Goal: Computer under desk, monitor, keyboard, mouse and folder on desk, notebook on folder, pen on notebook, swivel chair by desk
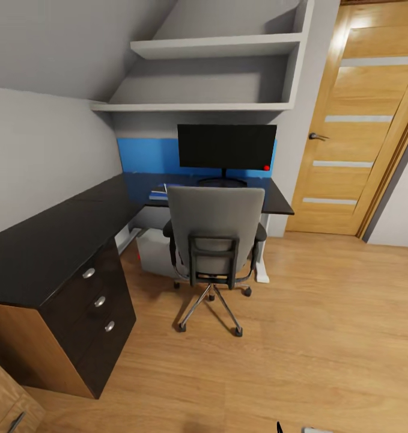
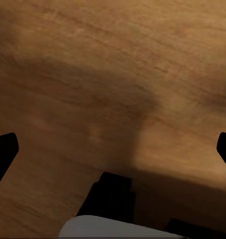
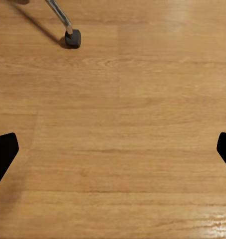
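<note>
- We face the worktop [image 1: 59, 240] — glossy black, L-shaped, with a blue back panel and a three-drawer unit [image 1: 98, 300] at its near end.
- The monitor [image 1: 226, 146] stands upright at the far end, against the blue panel.
- The swivel chair [image 1: 216, 237] is tucked against the worktop's edge, its back to us.
- A sliver of the blue folder [image 1: 158, 193] shows beside the chair back, on the worktop by the look of it.
- The pale computer [image 1: 152, 252] sits under the worktop, half hidden by the chair.
- Our left fingers [image 2: 4, 152] are spread wide over shadowed wood floor [image 2: 113, 74], holding nothing.
- Our right fingers [image 3: 4, 154] are wide apart too, empty — a chair caster [image 3: 73, 38] is well ahead of them.
- A wooden door [image 1: 354, 120] is right of the worktop, shelves [image 1: 216, 45] above.
</note>
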Controlling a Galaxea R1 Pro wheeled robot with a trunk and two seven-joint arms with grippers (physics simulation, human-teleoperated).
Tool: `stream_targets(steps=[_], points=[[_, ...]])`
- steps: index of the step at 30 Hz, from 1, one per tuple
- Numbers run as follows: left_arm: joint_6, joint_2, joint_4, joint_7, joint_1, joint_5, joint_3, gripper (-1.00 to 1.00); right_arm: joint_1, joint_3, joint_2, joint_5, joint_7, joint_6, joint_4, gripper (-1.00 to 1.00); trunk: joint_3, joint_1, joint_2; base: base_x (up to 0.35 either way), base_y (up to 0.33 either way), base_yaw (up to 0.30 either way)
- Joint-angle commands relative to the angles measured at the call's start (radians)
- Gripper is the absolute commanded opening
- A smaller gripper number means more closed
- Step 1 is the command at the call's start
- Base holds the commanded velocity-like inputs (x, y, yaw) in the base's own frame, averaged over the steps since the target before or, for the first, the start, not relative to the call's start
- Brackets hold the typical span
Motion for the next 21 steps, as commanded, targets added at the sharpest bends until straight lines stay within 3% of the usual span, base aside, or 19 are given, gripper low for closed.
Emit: stream_targets(steps=[1, 21], points=[[0.002, 0.001, 0.000, 0.003, 0.000, 0.009, -0.008, 1.00, -0.001, -0.008, 0.000, 0.001, 0.003, -0.004, 0.002, 1.00, 0.002, -0.004, 0.007, 0.000, 0.000, 0.000], [0.013, 0.001, 0.000, 0.000, 0.000, 0.012, -0.007, 1.00, -0.001, -0.007, 0.000, 0.001, 0.003, -0.004, 0.002, 1.00, 0.065, -0.081, 0.147, 0.000, 0.000, 0.000]])
